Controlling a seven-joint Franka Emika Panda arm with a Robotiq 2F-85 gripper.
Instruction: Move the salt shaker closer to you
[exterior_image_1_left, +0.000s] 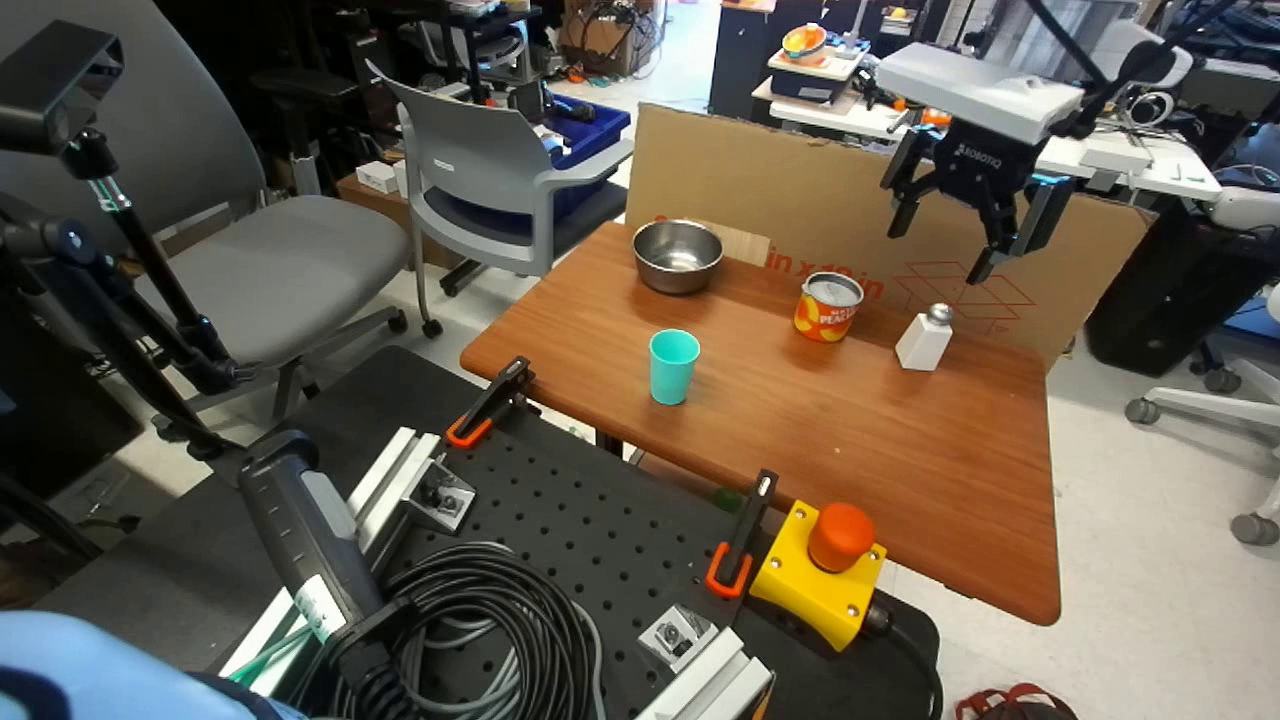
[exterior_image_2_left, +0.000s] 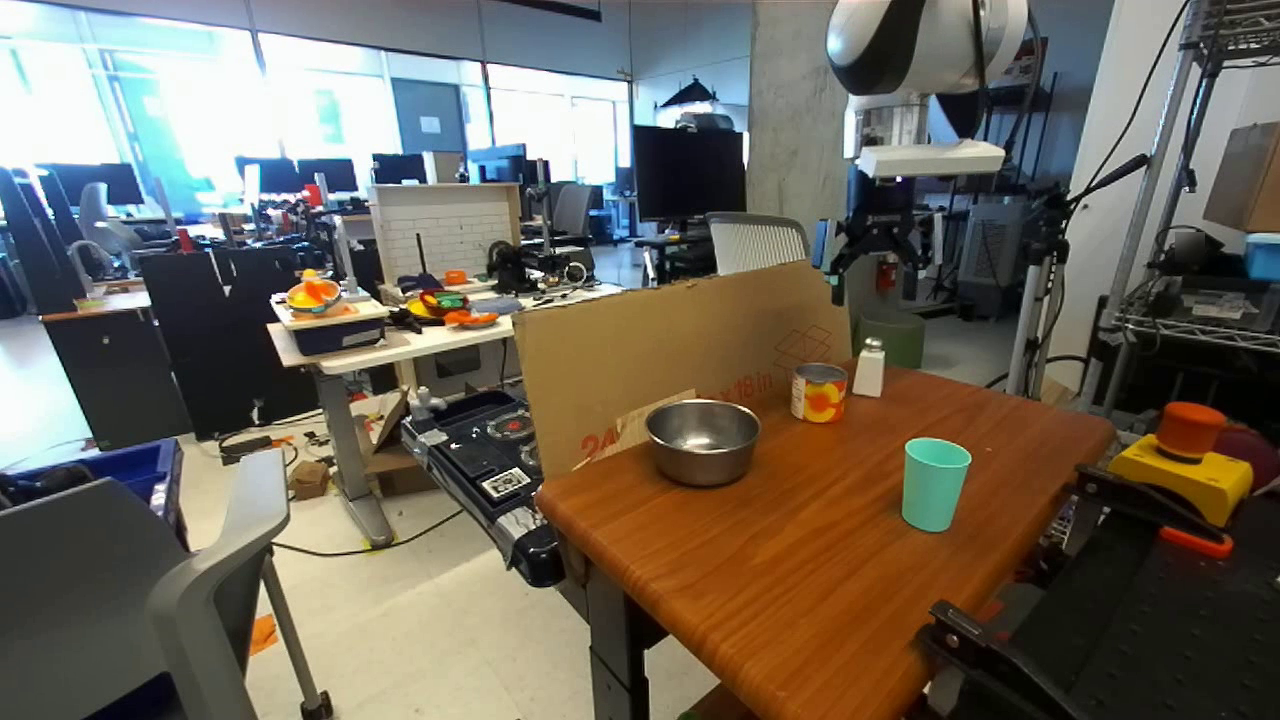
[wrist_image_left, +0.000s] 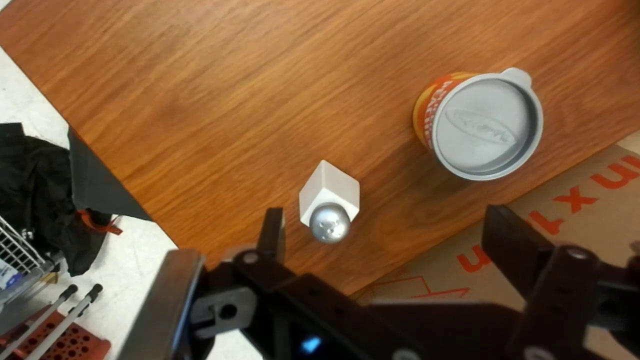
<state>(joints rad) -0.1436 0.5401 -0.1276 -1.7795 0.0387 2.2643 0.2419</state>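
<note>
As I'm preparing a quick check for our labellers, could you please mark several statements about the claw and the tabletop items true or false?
1. The salt shaker stands upright on the wooden table. True.
2. The peach can stands between the salt shaker and the metal bowl. True.
3. The peach can touches the salt shaker. False: a gap separates them.
4. The claw is open, apart from the salt shaker. True.
5. The metal bowl lies upside down. False: it opens upward.
</note>
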